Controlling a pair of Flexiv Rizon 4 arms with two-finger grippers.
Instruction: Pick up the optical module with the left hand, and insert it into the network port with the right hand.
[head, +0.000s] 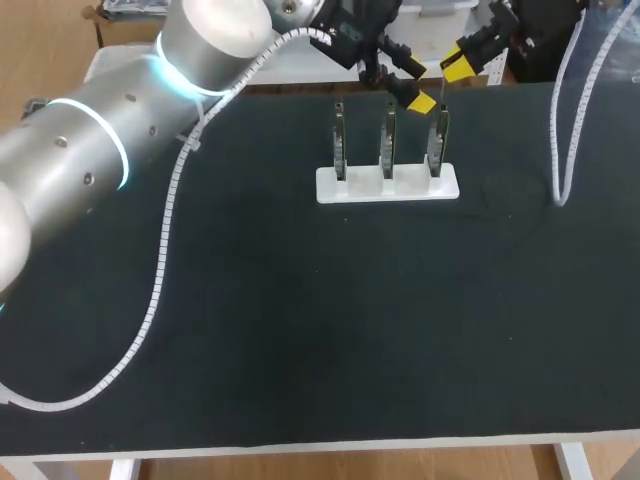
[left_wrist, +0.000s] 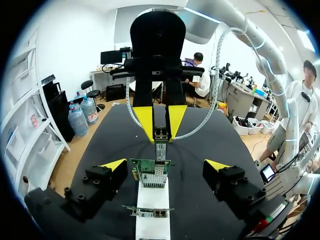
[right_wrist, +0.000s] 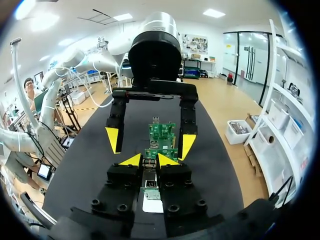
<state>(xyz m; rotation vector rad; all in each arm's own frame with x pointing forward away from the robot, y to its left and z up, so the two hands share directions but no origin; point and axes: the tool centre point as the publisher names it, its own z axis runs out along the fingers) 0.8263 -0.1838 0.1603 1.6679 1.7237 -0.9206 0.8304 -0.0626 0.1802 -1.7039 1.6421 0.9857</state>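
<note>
A white holder carries three upright green network boards in a row. My right gripper is shut on the small metal optical module, just above the board at the row's right end. Whether the module sits in that board's port is hidden by the fingers. My left gripper hangs wide open over the row, its yellow tips on either side of the middle board, touching nothing. It faces the right gripper.
The holder stands at the back middle of a black mat that covers the table. A white ribbed cable hangs at the right, and my left arm's cable loops over the mat's left part.
</note>
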